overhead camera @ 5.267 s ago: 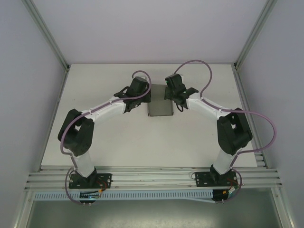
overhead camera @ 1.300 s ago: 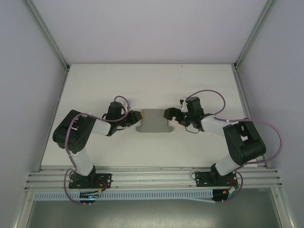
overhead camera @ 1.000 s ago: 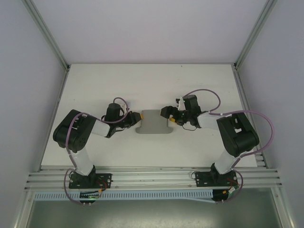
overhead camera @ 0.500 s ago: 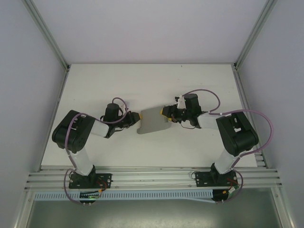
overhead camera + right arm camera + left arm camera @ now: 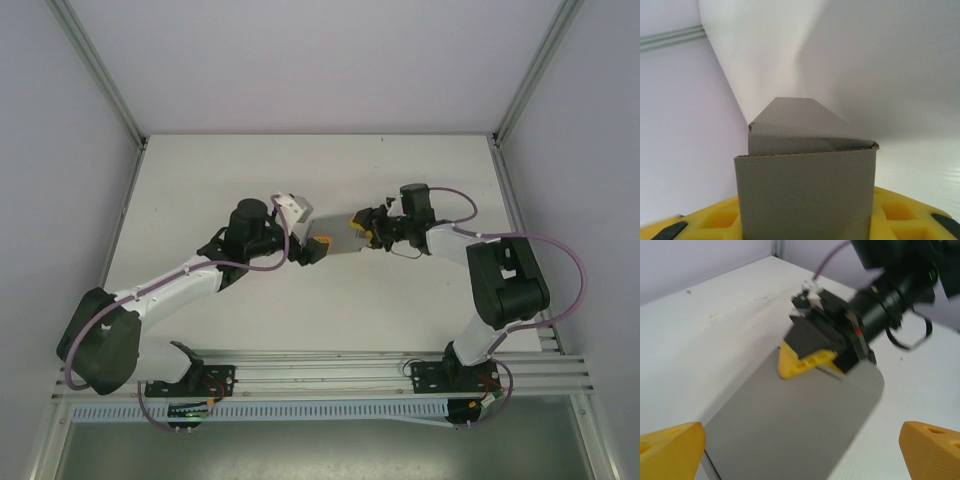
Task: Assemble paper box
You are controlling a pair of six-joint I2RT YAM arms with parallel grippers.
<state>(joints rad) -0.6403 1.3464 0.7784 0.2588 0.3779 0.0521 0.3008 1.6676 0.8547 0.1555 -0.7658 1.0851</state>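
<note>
The paper box (image 5: 336, 233) is a folded grey cardboard piece, held off the table between the two grippers. My right gripper (image 5: 363, 225) is shut on its right end; in the right wrist view the grey box (image 5: 805, 180) stands between the yellow pads (image 5: 900, 215), with a folded flap behind. My left gripper (image 5: 305, 226) is open at the box's left end. In the left wrist view the box's flat grey face (image 5: 795, 425) lies between my spread yellow fingertips (image 5: 672, 445), and the right gripper (image 5: 827, 342) clamps its far end.
The white table (image 5: 200, 190) is ringed by metal rails and pale walls, with an aluminium frame (image 5: 320, 375) along the near edge. Purple cables (image 5: 440, 195) loop off both arms.
The left arm has swung forward and its open gripper has come over the box's left end. The right gripper has turned the box and come down a little.
</note>
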